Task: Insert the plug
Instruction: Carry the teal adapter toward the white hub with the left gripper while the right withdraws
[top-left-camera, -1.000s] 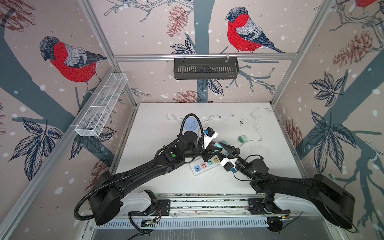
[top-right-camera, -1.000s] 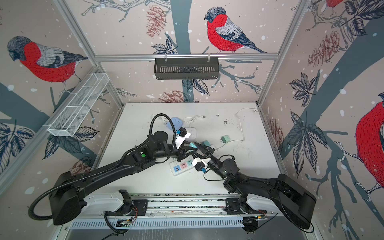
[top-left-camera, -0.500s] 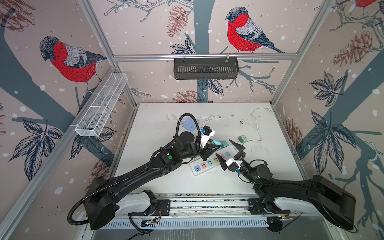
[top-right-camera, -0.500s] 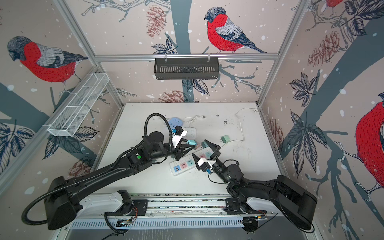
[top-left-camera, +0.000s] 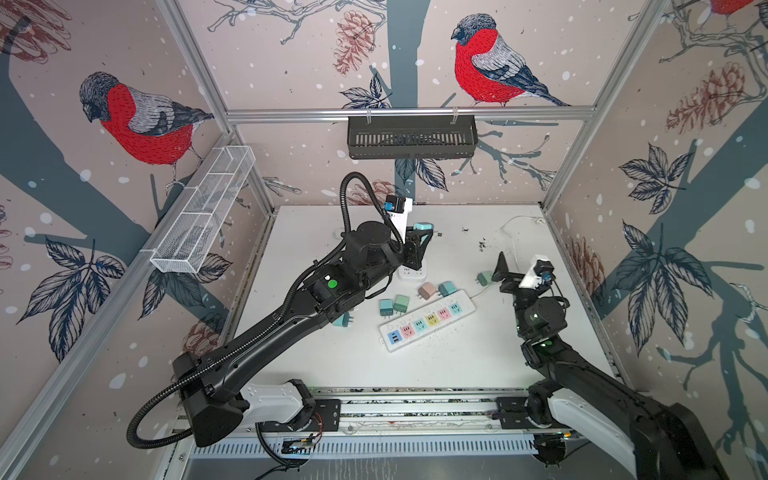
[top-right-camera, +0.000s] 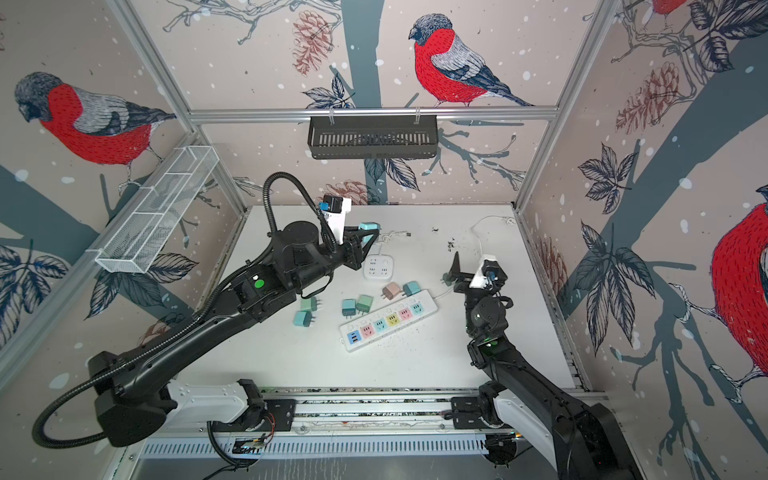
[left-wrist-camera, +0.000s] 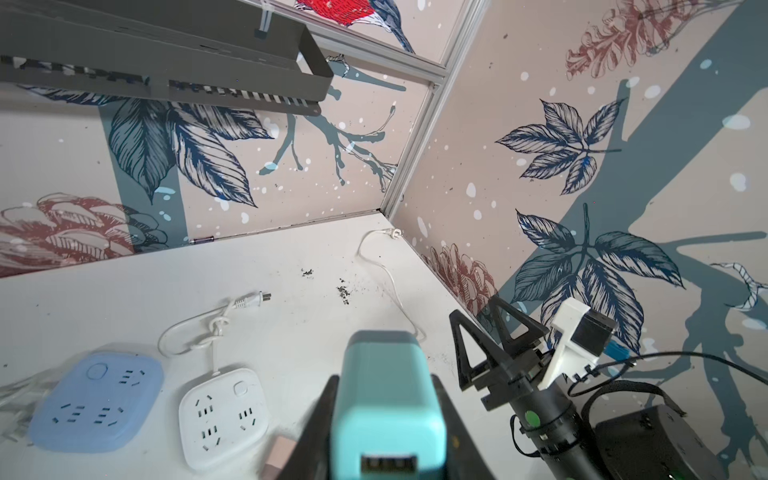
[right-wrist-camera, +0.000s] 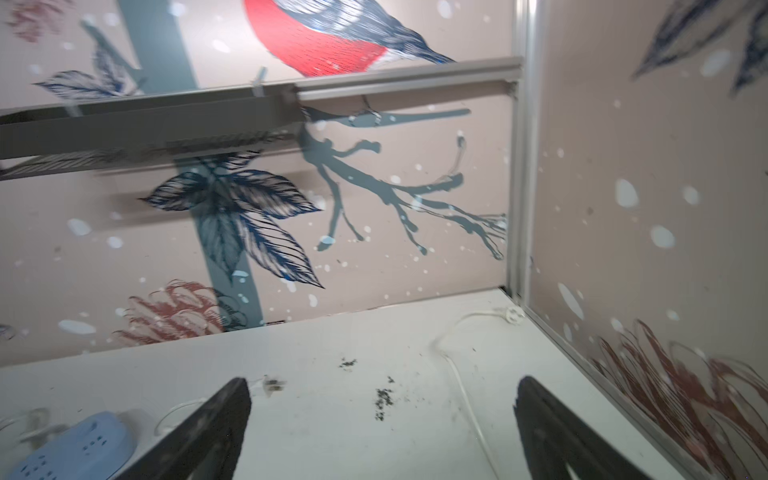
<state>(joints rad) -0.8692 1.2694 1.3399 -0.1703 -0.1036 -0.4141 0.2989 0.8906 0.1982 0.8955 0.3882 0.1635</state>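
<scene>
Lying across the white table (top-left-camera: 457, 365), the power strip (top-left-camera: 428, 320) is showing coloured sockets. Off to its right, the right gripper (right-wrist-camera: 382, 399) is hanging with jaws spread, holding nothing. The left gripper (left-wrist-camera: 386, 395) is clenching a teal plug (top-left-camera: 423, 226), raised above the table's far half, apart from the strip.

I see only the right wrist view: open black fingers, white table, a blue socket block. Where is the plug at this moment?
Observer: The left hand holds a turquoise plug, raised above the table.
Operator: And the power strip? I do not see it.
Observer: The long white power strip lies on the middle of the table, between the two arms.
Operator: Is something near the right hand?
Observer: Yes. In both top views a green plug lies on the table just beside the right hand.
</scene>
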